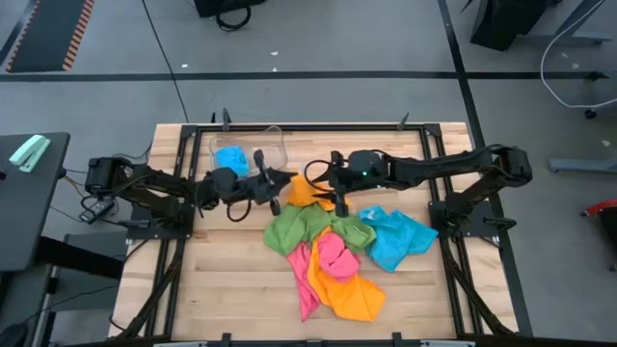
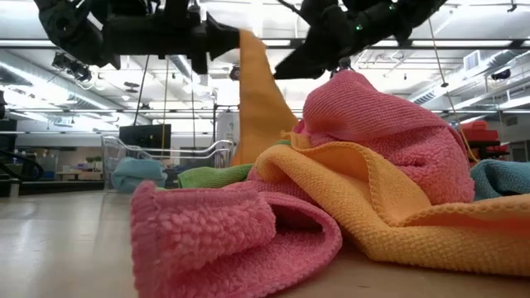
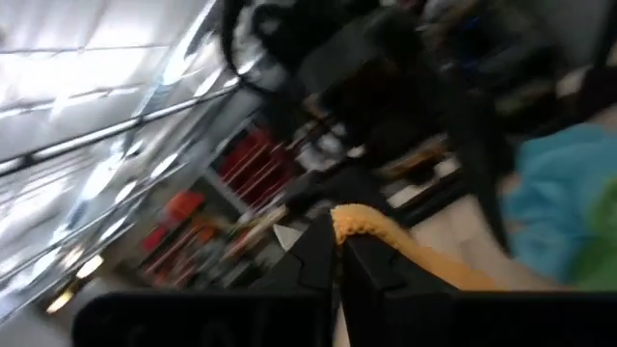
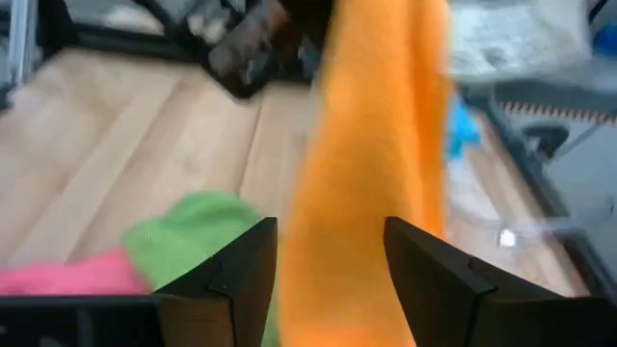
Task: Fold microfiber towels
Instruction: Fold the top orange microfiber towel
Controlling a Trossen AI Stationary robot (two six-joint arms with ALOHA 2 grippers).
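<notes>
Towels are the job, and one orange towel hangs lifted above the table. Its upper corner is pinched between the shut fingers of the left gripper, where a curl of orange cloth shows right at the tips. The right gripper has its fingers parted, one on each side of the hanging orange cloth, gripping nothing as far as the wrist view shows.

Outward from there, the cloth drops in a long strip toward the heap, seen from table height as an orange band between the two arms. Below and toward the near edge lies the pile: a green towel, a pink towel, a second orange towel and a blue towel, all crumpled and overlapping on the wooden table. Behind the left gripper stands a clear bin with another blue cloth inside.

I judge the task barely begun: no folded towel shows on the table, and everything in the heap remains to be done.
</notes>
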